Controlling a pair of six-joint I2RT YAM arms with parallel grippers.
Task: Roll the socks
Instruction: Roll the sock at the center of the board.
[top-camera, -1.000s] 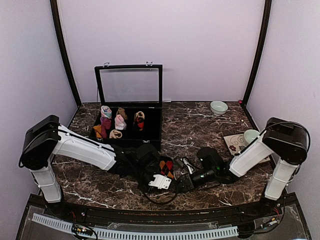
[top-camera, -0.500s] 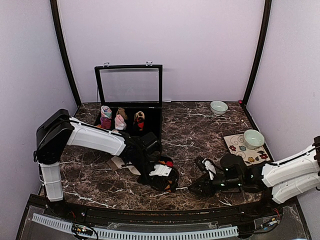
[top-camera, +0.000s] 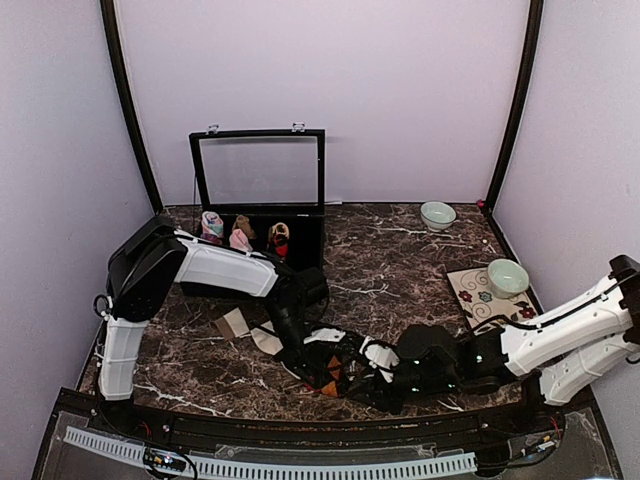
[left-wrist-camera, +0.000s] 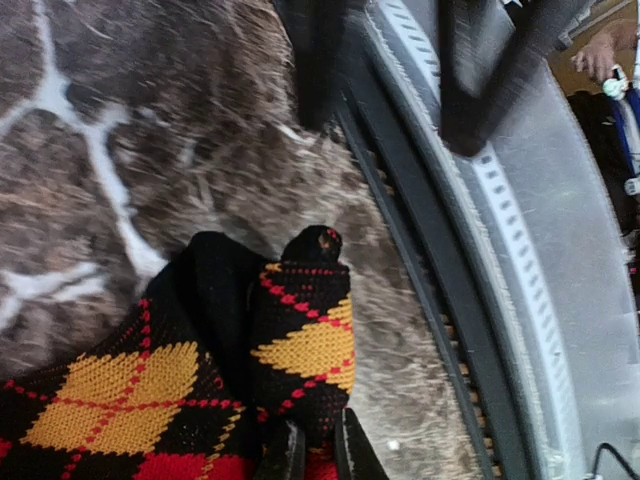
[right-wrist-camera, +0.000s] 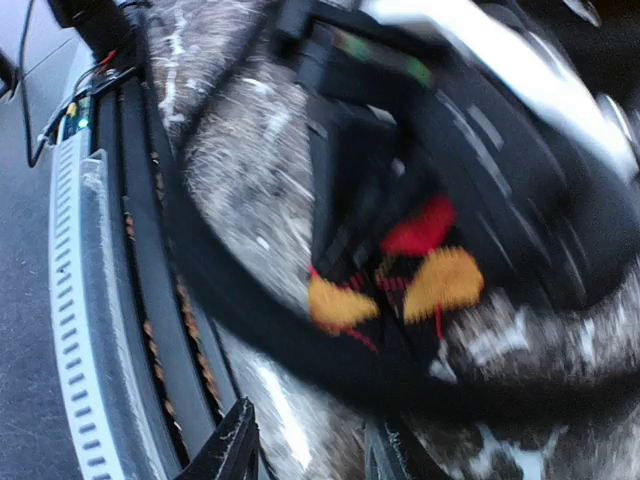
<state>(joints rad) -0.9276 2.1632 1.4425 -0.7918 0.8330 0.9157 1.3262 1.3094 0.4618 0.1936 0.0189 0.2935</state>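
Note:
The black argyle socks (left-wrist-camera: 300, 340) with orange and red diamonds lie on the marble near the front edge; they also show in the top view (top-camera: 330, 372). My left gripper (left-wrist-camera: 312, 458) is shut on a fold of this sock's fabric; in the top view it (top-camera: 318, 358) is low over the sock. My right gripper (right-wrist-camera: 312, 450) is open and empty, just short of the argyle sock (right-wrist-camera: 400, 275), with a black cable crossing in front; the view is blurred. In the top view it (top-camera: 362, 374) is right beside the sock. The cream and brown sock (top-camera: 262, 340) lies flat to the left.
An open black box (top-camera: 300, 262) with rolled sock bundles stands at the back left, lid up. A green bowl (top-camera: 437, 214) sits at the back right. Another bowl (top-camera: 507, 275) stands on a floral mat (top-camera: 470, 297). The table's front rail (left-wrist-camera: 420, 260) is close to the sock.
My left gripper has drawn the argyle sock nearer the front edge. My right arm has risen a little, still low over the table, next to the sock.

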